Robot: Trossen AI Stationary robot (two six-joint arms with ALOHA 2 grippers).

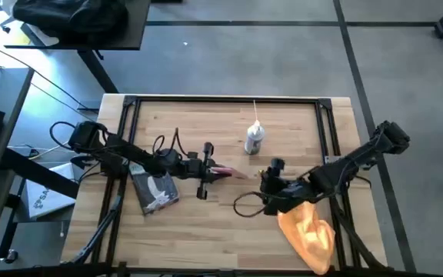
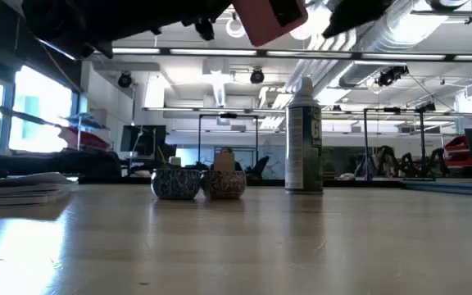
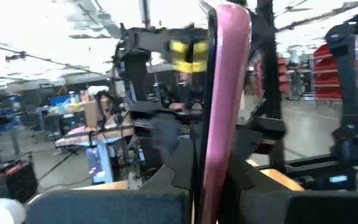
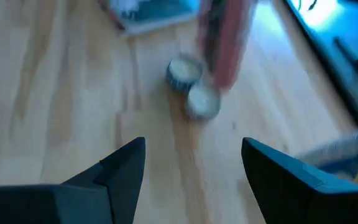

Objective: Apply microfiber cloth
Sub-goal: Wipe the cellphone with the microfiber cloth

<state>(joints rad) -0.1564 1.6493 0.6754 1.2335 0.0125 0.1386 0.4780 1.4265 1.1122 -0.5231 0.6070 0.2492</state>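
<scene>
Cloth work looks barely begun: the soft orange-yellow microfiber cloth (image 1: 308, 231) lies crumpled at the near right of the pale wooden table (image 1: 206, 223), just beside the right gripper (image 1: 268, 194) but not in it. That gripper hangs a little above the boards with its fingers spread wide and nothing between them, as the right wrist view shows. Farther in, near the table's middle, the left gripper (image 1: 212, 171) is raised and clamps a flat pink slab-like object (image 3: 224, 99), edge-on to its wrist camera. Below it sit two small round patterned tins (image 2: 200, 183), touching each other, and a grey-and-white flat packet (image 1: 154, 188) lies under the left arm. Beyond stands a white spray can (image 1: 254, 138), upright. My reading: the cloth must yet be grasped and brought to the pink object.
</scene>
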